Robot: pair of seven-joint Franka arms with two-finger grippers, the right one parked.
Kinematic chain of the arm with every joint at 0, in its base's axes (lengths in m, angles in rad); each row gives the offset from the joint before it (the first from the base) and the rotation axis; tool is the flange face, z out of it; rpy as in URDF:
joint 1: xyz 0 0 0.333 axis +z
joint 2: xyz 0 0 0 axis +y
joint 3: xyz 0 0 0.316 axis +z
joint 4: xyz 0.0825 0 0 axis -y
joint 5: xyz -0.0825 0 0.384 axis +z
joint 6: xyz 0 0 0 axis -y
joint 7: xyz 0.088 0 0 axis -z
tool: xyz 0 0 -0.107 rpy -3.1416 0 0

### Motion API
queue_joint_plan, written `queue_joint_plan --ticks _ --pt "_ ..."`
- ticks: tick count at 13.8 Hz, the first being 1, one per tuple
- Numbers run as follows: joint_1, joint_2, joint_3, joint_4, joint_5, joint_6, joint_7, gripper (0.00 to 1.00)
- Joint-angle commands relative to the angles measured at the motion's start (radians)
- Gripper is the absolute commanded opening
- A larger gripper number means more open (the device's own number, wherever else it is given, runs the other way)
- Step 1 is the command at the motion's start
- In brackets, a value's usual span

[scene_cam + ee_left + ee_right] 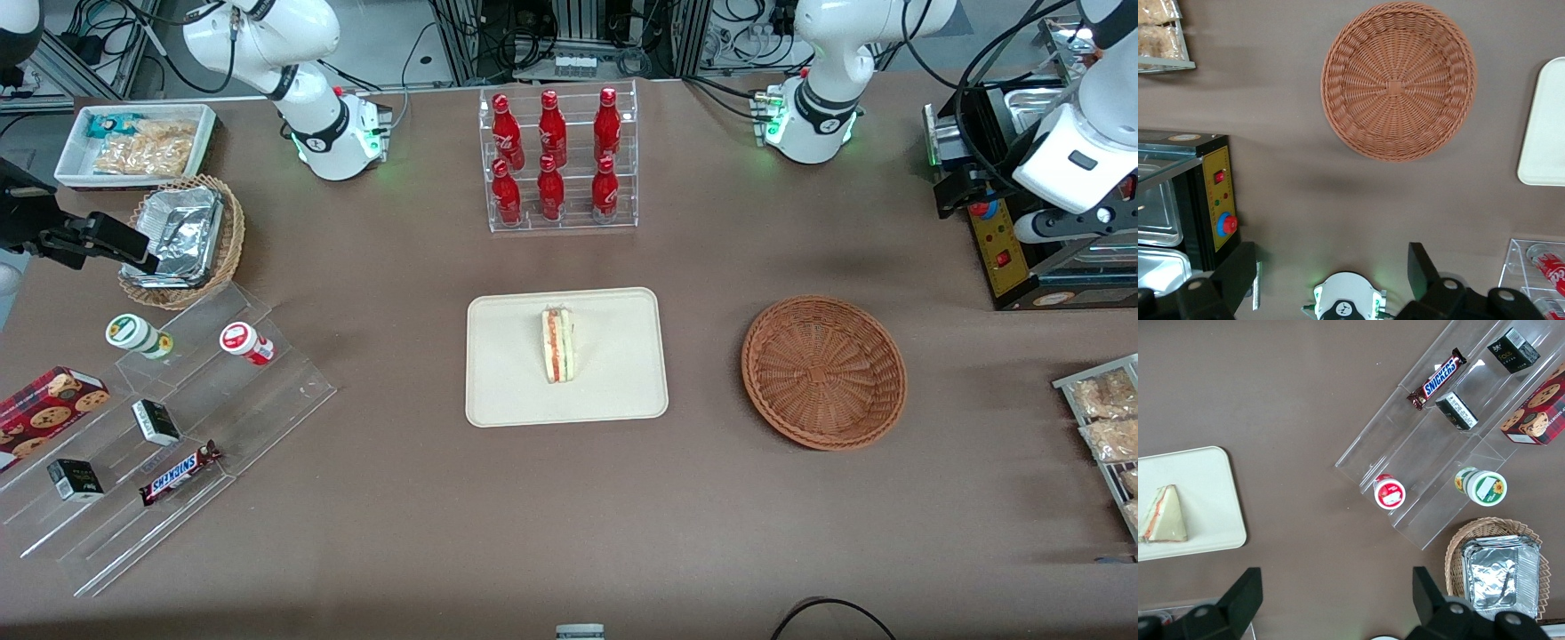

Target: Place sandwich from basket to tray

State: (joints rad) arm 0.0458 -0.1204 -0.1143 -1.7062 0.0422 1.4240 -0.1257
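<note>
One sandwich [558, 345], a small triangular wedge, lies near the middle of the cream tray [498, 400], well away from the pincer. It rests on its side with the red and green filling layers showing along one edge, so it looks settled and free. The left arm's pincer [1331, 270] hangs high above the table near the working arm's end, its two dark fingers [1421, 267] spread wide apart and holding nothing. Below it, and nearer the front camera, sits the round reddish-brown basket [824, 372], with only bare weave showing inside. The tray lies past the basket, toward the parked arm's end. Judging by this layout, the transfer has yet to happen and the arm is raised clear.
</note>
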Motion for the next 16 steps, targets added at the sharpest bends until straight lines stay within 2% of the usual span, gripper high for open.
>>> queue_joint_plan --ticks 1,4,9,16 --pt "-0.012 0.036 0.015 0.059 -0.038 0.007 0.015 1.0" --pt "-0.012 0.073 0.013 0.08 -0.028 0.111 0.058 1.0" --pt "-0.004 0.137 0.015 0.169 -0.024 0.093 0.058 1.0" --pt "-0.001 0.134 0.041 0.166 -0.027 0.081 0.063 1.0"
